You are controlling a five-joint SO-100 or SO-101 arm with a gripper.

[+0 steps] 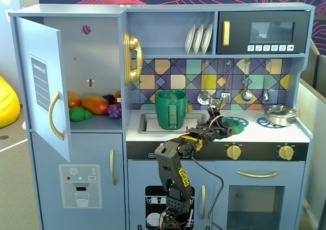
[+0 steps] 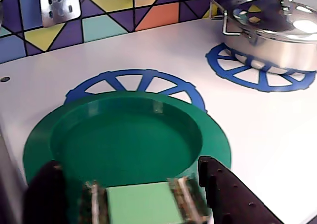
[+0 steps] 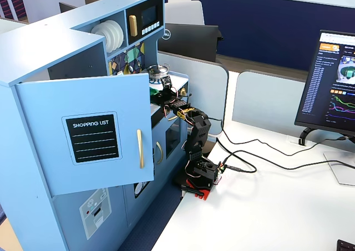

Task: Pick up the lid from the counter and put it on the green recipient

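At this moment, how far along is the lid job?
Early. The gripper has reached the lid, which lies on the counter over a blue burner ring. Whether it is gripped is unclear. The green pot stands uncovered; lifting and placing remain.

A blue toy kitchen fills a fixed view. Its cupboard door at 9 o'clock stands open, showing toy fruit on a shelf. A gold telephone hangs just right of that door. White plates stand upright at 12 o'clock, beside a microwave. A shiny steel pot with its lid sits on a blue burner ring at 3 o'clock. Utensils hang against the coloured tiles. In another fixed view, a computer monitor stands at 3 o'clock.
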